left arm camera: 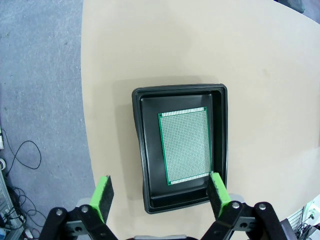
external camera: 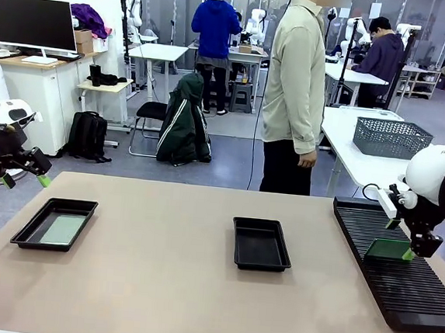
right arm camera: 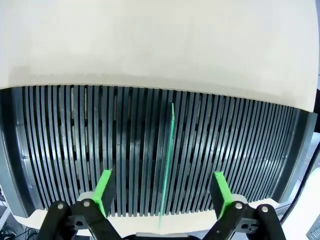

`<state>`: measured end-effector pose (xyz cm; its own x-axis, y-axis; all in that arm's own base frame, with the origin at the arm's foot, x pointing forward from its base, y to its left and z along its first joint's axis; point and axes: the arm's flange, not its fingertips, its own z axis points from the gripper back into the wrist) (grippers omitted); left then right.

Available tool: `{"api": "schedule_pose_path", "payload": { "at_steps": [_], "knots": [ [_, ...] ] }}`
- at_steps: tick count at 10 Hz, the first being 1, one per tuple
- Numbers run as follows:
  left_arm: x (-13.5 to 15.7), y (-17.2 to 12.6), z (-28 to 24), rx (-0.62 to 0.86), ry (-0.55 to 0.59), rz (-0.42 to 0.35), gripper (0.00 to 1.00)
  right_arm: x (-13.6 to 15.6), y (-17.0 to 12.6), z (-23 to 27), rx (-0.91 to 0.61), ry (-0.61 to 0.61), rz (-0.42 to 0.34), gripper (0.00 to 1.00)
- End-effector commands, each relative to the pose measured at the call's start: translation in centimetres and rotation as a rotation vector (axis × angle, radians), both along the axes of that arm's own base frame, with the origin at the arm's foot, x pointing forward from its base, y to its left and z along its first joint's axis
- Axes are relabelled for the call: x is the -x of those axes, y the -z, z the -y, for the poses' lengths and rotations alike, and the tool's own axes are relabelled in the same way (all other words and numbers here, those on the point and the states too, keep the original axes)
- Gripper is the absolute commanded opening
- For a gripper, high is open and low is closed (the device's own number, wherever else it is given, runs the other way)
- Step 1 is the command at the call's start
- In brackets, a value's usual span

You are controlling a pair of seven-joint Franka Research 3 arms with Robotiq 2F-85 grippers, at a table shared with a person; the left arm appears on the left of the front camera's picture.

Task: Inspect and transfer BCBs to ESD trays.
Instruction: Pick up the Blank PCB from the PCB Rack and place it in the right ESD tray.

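Front view: the black slotted rack lies on the tan table, with its far-right part cut off by the frame. The right gripper hangs over the rack. The standing BCB, green, is set in the slots at its fingertips. The gap is hard to read here because the arm's body blocks part of it. The empty ESD tray sits near the rack, on its left. The loaded ESD tray is well apart from the rack, with the flat BCB pale inside it. The left gripper is beyond that tray, on the side away from the rack; it is small and dark, and its opening is unclear here. A person stands behind the table. A grey mesh basket sits on a white table behind the rack.

Left wrist view: the left claw is spread wide with nothing between the green pads. Beneath it is the loaded ESD tray, and the hole grid of the flat BCB is readable. One pad covers a corner of the tray's rim.

Right wrist view: the standing BCB is seen edge-on as a thin upright line in one slot. It is midway between the pads, and both are clear of it. The claw is wide and holds nothing. The left end of the rack is cropped, and the gripper body hides the board's near end.
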<state>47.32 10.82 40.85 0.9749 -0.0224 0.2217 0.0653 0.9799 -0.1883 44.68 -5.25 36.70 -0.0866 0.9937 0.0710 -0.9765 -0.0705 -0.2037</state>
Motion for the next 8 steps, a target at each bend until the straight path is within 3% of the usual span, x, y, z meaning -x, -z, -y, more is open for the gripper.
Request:
{"api": "schedule_pose_path", "payload": {
  "at_steps": [1,8],
  "knots": [
    [0.11,0.09,0.0,0.005,-0.008,0.006,1.0,0.5,0.55,-0.2,-0.021,0.03,0.032,0.98],
    [0.11,0.09,0.0,0.005,-0.008,0.006,1.0,0.9,0.52,-0.86,-0.031,0.103,0.03,0.77]
  ]
}}
